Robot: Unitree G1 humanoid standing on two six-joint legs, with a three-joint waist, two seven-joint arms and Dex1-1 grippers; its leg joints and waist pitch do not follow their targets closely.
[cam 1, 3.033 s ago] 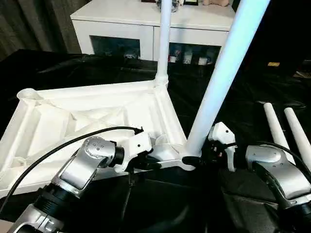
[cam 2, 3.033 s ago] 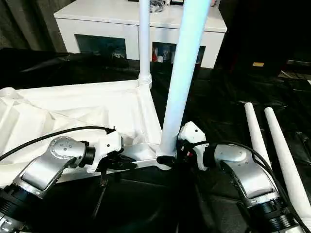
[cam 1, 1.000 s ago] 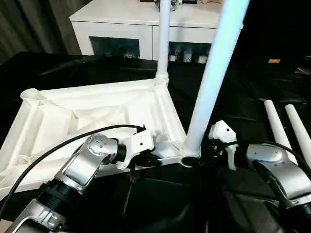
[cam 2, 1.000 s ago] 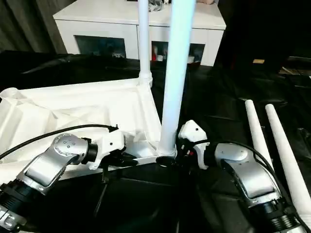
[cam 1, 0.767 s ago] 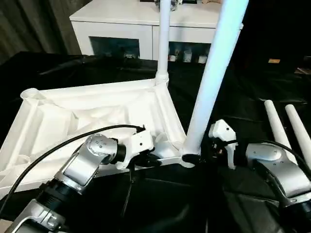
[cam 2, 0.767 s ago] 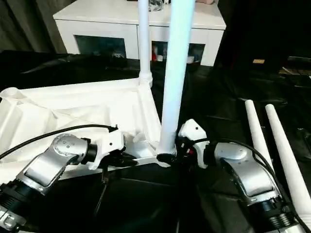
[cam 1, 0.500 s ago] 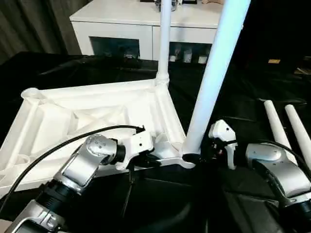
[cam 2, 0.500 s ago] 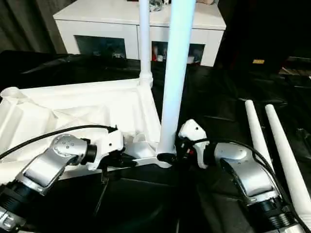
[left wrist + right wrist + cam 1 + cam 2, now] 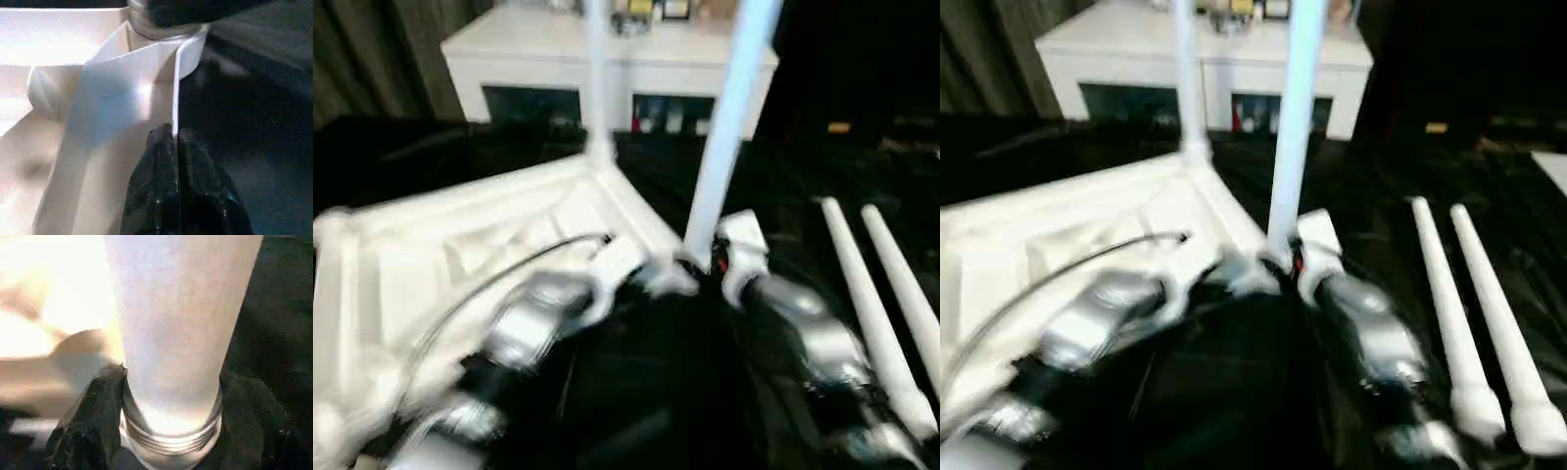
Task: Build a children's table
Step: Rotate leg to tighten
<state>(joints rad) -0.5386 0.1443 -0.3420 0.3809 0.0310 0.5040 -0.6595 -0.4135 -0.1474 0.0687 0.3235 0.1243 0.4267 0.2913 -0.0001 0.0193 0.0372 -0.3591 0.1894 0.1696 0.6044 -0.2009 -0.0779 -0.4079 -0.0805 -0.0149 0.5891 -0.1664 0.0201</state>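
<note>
The white tabletop (image 9: pixel 460 230) lies upside down, ribbed side up. One white leg (image 9: pixel 597 88) stands in its far corner socket. A second leg (image 9: pixel 729 127) stands in the near corner socket (image 9: pixel 164 29). My right gripper (image 9: pixel 171 382) is shut on that leg's threaded base (image 9: pixel 168 357), one black finger (image 9: pixel 93 416) on each side. Beside that corner, my left gripper (image 9: pixel 175 134) is shut on the tabletop's thin rim (image 9: pixel 175 88). In the head views both grippers meet at that corner, the left (image 9: pixel 651 276) and the right (image 9: pixel 710 262).
Two loose white legs (image 9: pixel 862 304) (image 9: pixel 906 284) lie side by side on the black cloth at the right. A white cabinet (image 9: pixel 607 59) with glass-fronted compartments stands behind the tabletop. Dark curtains hang at the far left.
The whole head picture has shifted and smeared, so the camera is moving. Both grippers keep their holds at the near corner; the held leg looks more upright than three seconds ago.
</note>
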